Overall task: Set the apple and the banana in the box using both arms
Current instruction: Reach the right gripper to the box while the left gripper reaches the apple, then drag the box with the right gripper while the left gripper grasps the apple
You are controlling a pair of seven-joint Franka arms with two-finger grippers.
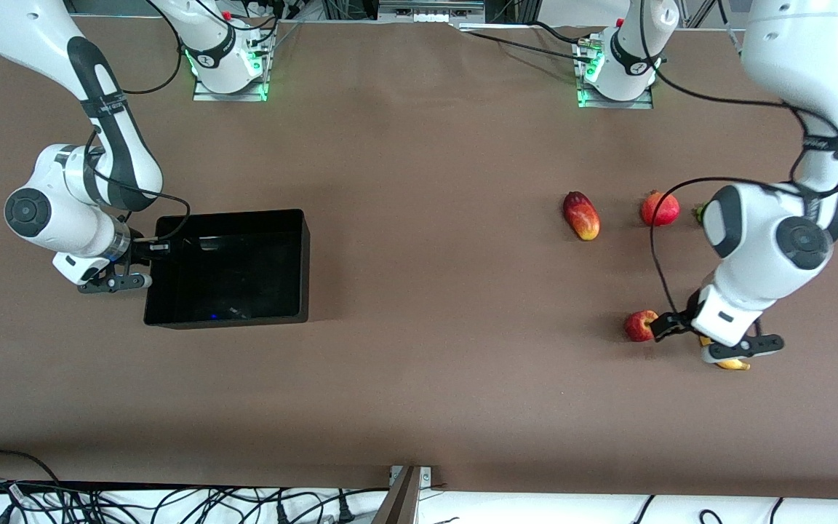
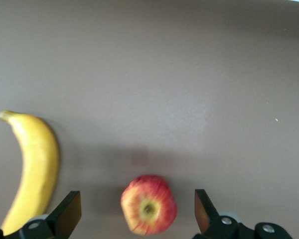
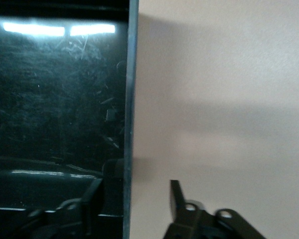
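Observation:
The small red apple (image 1: 640,325) lies on the table toward the left arm's end. In the left wrist view the apple (image 2: 148,205) sits between the two spread fingers without touching either. My left gripper (image 1: 663,324) is open above it (image 2: 138,200). The yellow banana (image 2: 37,159) lies just beside the apple; in the front view only its tip (image 1: 733,364) shows under the left hand. The black box (image 1: 230,214) stands toward the right arm's end. My right gripper (image 1: 148,247) is open and straddles the box's end wall (image 3: 131,99), one finger inside and one outside (image 3: 138,191).
A red-yellow mango (image 1: 581,215) and a round red pomegranate (image 1: 660,208) lie farther from the front camera than the apple. A small green thing (image 1: 698,212) shows beside the pomegranate, mostly hidden by the left arm. Brown table lies between the box and the fruit.

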